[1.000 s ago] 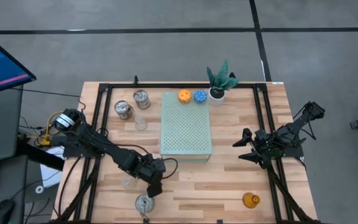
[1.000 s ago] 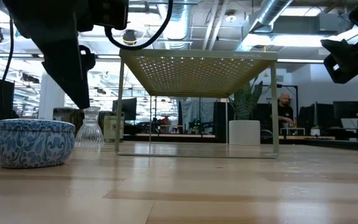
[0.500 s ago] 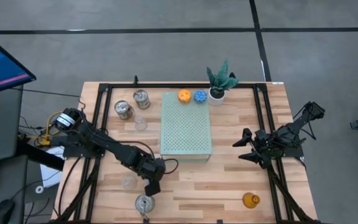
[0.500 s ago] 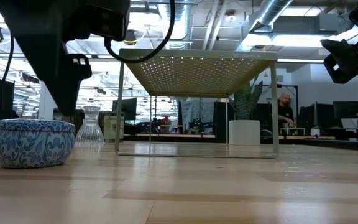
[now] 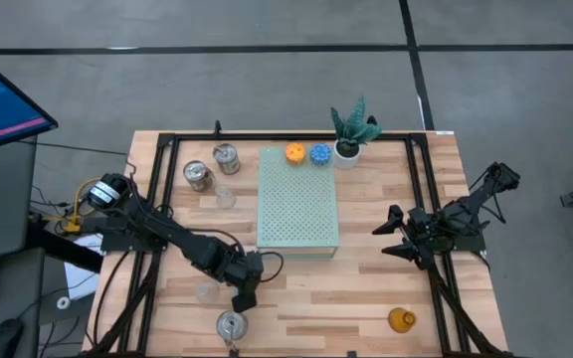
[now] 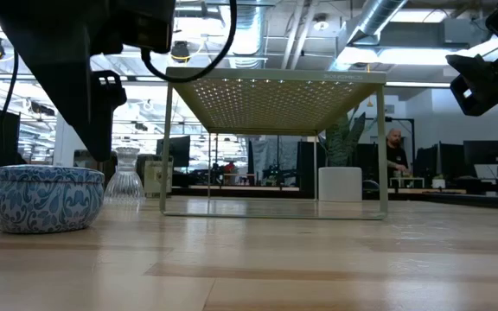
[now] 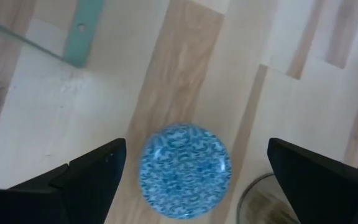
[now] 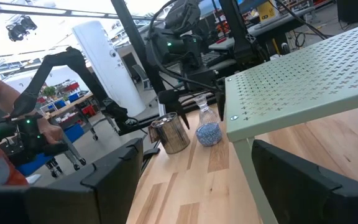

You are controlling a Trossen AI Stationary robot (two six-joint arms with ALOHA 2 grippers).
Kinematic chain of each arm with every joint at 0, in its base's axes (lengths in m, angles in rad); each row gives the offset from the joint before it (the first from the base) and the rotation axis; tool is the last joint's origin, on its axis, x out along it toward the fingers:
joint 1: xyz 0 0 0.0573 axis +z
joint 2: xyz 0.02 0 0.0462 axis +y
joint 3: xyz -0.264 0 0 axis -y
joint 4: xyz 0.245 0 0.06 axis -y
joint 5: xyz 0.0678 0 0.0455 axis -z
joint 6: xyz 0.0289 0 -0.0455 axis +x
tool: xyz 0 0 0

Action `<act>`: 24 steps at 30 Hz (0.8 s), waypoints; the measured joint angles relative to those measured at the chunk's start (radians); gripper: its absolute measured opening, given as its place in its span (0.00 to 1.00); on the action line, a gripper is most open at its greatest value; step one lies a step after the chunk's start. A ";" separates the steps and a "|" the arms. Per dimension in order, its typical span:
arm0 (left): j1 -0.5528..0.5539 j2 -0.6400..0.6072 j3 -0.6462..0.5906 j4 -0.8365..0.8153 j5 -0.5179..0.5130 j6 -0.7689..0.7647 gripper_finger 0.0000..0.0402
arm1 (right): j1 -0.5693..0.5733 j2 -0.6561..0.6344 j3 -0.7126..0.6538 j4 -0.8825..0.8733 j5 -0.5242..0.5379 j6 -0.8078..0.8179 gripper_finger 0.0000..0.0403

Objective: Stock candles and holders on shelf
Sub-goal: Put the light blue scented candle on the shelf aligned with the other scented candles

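**A:** Left wrist view has the tin (image 7: 186,169) right under the left hand (image 7: 191,177), lid up, blue-patterned top. Where does it sit on the counter (image 5: 336,303)?

**B:** Near edge, left of centre, in front of the shelf (image 5: 297,202) and apart from it. A clear glass cup (image 7: 263,199) stands just beside it.

**A:** How would it handle?

**B:** I'd judge it rigid and fairly light, with smooth metal walls that could slip. Best taken across the round side wall, one finger on each side, below the lid rim.

**A:** And the arm?

**B:** The left one reaches across from the left side, wrist bent down, hand hovering above the tin with fingers spread wide on either side, touching nothing.

**A:** The other?

**B:** The right hand (image 5: 394,239) waits to the right of the shelf, fingers apart, empty.
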State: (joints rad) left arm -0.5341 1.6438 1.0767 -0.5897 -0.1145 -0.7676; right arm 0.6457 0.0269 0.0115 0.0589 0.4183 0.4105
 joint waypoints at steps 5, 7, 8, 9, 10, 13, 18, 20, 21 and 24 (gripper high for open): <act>-0.032 0.020 0.000 0.029 -0.057 0.000 0.97 | 0.000 0.000 0.000 0.000 0.000 0.000 0.72; -0.041 0.024 -0.003 0.030 -0.109 0.001 0.97 | 0.000 0.000 0.000 0.000 0.000 0.000 0.72; -0.042 0.025 -0.005 0.031 -0.131 0.000 0.97 | 0.000 0.000 0.000 -0.002 0.000 0.000 0.72; -0.042 0.031 -0.006 0.035 -0.148 -0.001 0.97 | 0.000 0.000 0.000 -0.003 0.000 0.000 0.72; -0.042 0.038 -0.009 0.039 -0.154 -0.004 0.97 | 0.000 -0.002 0.000 -0.002 0.000 0.000 0.72; -0.044 0.057 -0.017 0.042 -0.143 -0.025 0.96 | 0.000 -0.001 0.000 -0.005 0.000 0.000 0.72; -0.059 0.102 -0.016 0.081 -0.102 -0.034 0.95 | 0.000 -0.002 0.000 -0.005 0.000 0.000 0.72; -0.061 0.110 -0.016 0.074 -0.093 -0.035 0.95 | 0.000 0.000 0.001 -0.006 0.000 0.000 0.72; -0.060 0.112 -0.016 0.074 -0.092 -0.035 0.95 | 0.000 0.000 0.001 -0.006 0.000 0.000 0.72; -0.059 0.118 -0.016 0.072 -0.075 -0.028 0.95 | 0.000 -0.002 0.001 -0.006 0.000 0.000 0.72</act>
State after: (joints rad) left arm -0.5930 1.7618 1.0607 -0.5178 -0.1891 -0.7961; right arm 0.6457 0.0254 0.0124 0.0525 0.4179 0.4104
